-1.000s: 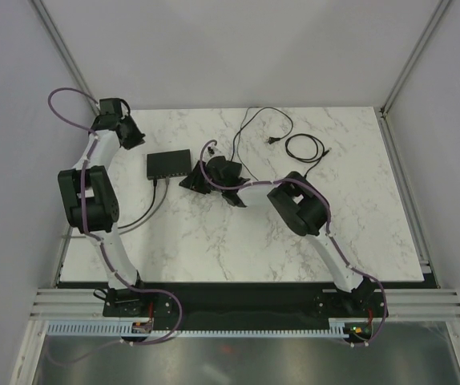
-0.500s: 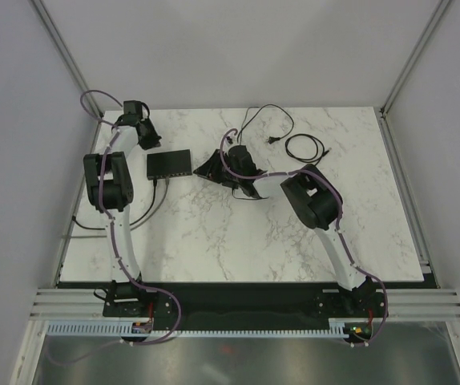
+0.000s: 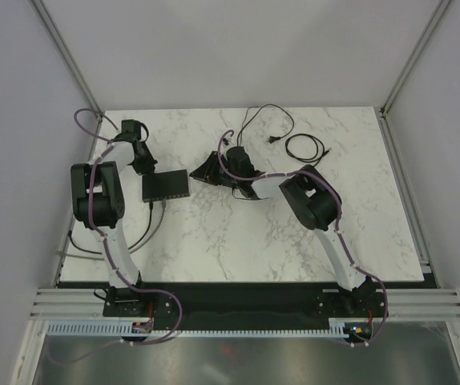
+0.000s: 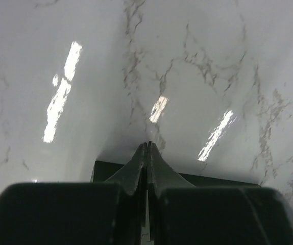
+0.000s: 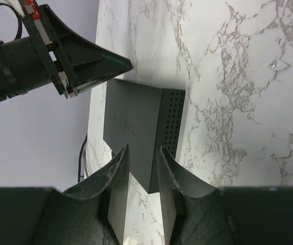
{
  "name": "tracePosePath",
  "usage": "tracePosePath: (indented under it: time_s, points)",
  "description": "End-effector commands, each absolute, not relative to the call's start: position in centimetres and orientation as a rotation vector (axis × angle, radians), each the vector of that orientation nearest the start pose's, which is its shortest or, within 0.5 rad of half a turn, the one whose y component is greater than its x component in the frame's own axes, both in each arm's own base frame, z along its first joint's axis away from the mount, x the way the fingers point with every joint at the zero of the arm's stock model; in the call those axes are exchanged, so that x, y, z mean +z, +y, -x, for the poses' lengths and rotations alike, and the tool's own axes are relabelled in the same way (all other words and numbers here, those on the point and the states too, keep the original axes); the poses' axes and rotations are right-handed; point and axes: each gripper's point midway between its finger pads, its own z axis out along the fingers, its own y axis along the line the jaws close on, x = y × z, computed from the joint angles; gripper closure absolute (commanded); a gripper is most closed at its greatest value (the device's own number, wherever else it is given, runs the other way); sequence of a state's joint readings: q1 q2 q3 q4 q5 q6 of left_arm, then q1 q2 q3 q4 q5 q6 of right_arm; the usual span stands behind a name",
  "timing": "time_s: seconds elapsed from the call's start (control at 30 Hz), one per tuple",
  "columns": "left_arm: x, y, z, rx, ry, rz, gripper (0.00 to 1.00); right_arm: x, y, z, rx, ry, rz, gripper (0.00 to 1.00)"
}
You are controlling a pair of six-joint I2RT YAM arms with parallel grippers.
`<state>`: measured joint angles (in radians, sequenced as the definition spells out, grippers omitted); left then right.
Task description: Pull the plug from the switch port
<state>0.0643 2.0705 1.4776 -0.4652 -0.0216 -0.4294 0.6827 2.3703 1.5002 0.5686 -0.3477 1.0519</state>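
At switch [image 5: 131, 117] edge, left gripper [image 4: 147, 149] closed; right gripper [image 5: 142, 149] parted nearby.

Left arm [image 3: 114, 249], right arm [image 3: 338, 253]: white links, black joints; purple cables [image 3: 78, 115]; black tapered fingers [image 4: 159, 171]

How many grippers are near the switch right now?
2. The left gripper, shut, is at the far-left corner of the switch; the right gripper, jaws apart, is just off its right end. None seem hidden.

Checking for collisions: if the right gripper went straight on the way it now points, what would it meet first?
Probably the switch, framed dead ahead between the fingers of the right gripper; how far is unclear.
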Motion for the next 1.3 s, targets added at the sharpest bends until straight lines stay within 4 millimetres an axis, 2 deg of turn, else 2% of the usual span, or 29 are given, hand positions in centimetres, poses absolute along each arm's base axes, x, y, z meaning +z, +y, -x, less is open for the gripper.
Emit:
tracePosePath:
  time_s: [0.0,0.1,0.13,0.17,0.2,0.23,0.27,0.3,0.37,0.43,0.5,0.53,0.63,0.73,0.8,0.83,0.87,0.9,1.07,1.13,1.17,1.23,1.27]
  points:
    - [4.5,2.7,-45.4,-0.036,2.53,0.679,0.98,7.6,48.1,-41.1,1.506,2.117,-0.062,0.64]
    - [6.6,2.6,-45.8,-0.058,2.495,0.636,0.98,7.7,49.3,-39.6,1.503,2.12,-0.007,0.64]
    - [7.2,2.6,-45.8,-0.062,2.484,0.629,0.98,8.2,49.7,-39.1,1.499,2.11,0.016,0.64]
    - [8.5,2.6,-45.9,-0.066,2.457,0.619,0.98,8.3,49.9,-38.6,1.478,2.104,0.055,0.64]
    - [9.0,2.5,-45.8,-0.069,2.446,0.614,0.98,8.2,50.0,-38.3,1.445,2.105,0.061,0.64]
    - [9.2,2.6,-45.6,-0.07,2.442,0.616,0.98,8.8,50.9,-37.2,1.433,2.098,0.101,0.64]
    - [9.5,2.6,-45.4,-0.07,2.438,0.615,0.98,8.3,50.9,-36.7,1.382,2.118,0.139,0.64]
    - [10.4,2.5,-45.3,-0.075,2.417,0.608,0.98,8.7,51.5,-36.1,1.336,2.105,0.159,0.64]
    - [10.8,2.5,-44.9,-0.077,2.411,0.607,0.98,7.8,51.2,-35.6,1.223,2.143,0.182,0.65]
    - [11.5,2.3,-44.5,-0.081,2.399,0.601,0.98,7.9,51.0,-35.2,1.128,2.13,0.208,0.66]
    - [11.8,2.2,-44.2,-0.082,2.395,0.598,0.98,7.2,50.3,-34.5,1.079,2.143,0.225,0.67]
    - [11.8,2.2,-43.8,-0.081,2.396,0.6,0.98,7.4,50.3,-34.0,1.067,2.138,0.222,0.67]
    - [10.9,1.8,-42.8,-0.08,2.422,0.594,0.98,5.9,51.0,-32.9,1.074,2.17,0.248,0.69]
    - [10.3,0.6,-42.3,-0.087,2.447,0.566,0.98,4.5,51.3,-33.2,1.028,2.217,0.241,0.7]
    - [10.6,-0.3,-42.2,-0.099,2.446,0.536,0.98,4.0,51.1,-33.7,1.004,2.222,0.22,0.7]
    - [10.7,-1.9,-42.2,-0.114,2.454,0.491,0.98,3.8,51.0,-33.8,0.995,2.229,0.223,0.7]
    - [10.6,-2.1,-42.2,-0.116,2.458,0.484,0.98,4.2,51.3,-34.1,0.997,2.22,0.229,0.7]
    - [10.5,-2.5,-42.2,-0.119,2.463,0.475,0.98,3.9,51.3,-34.4,0.986,2.225,0.228,0.7]
    - [9.6,-2.5,-42.8,-0.114,2.481,0.477,0.98,3.2,50.9,-36.9,0.938,2.214,0.176,0.7]
    - [9.3,-2.5,-43.0,-0.112,2.489,0.479,0.98,2.1,50.6,-37.8,0.933,2.231,0.155,0.7]
    - [9.1,-2.5,-43.0,-0.111,2.492,0.479,0.98,2.5,50.7,-38.5,0.935,2.217,0.141,0.7]
    - [8.5,-2.4,-43.0,-0.106,2.506,0.483,0.98,1.7,49.9,-39.5,0.887,2.227,0.114,0.7]
    - [8.3,-2.5,-42.9,-0.106,2.511,0.482,0.98,1.9,49.8,-40.0,0.885,2.222,0.105,0.7]
